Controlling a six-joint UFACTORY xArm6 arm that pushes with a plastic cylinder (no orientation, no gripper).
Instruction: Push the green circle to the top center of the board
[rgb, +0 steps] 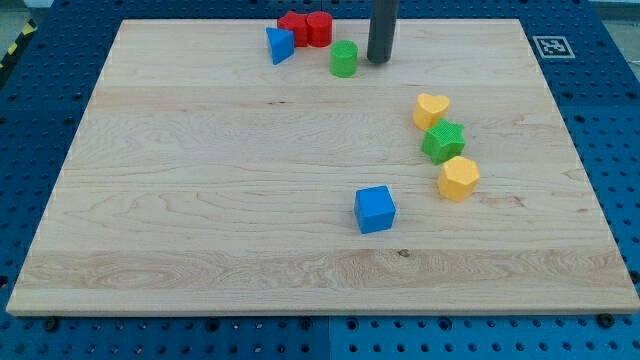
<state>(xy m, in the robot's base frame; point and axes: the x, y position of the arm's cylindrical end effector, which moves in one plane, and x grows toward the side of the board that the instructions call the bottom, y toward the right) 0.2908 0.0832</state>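
Observation:
The green circle (344, 59) is a small green cylinder near the view's top centre of the wooden board (200, 200). My tip (378, 61) stands just to its right, a small gap apart from it. A blue triangle (279, 45) lies to the left of the green circle. Two red blocks (305, 28) sit side by side at the top edge, above and left of it.
A yellow heart (431, 109), a green star-like block (443, 141) and a yellow hexagon-like block (458, 178) form a touching column at the right. A blue cube (375, 209) lies below centre. A marker tag (551, 46) sits off the board's top right corner.

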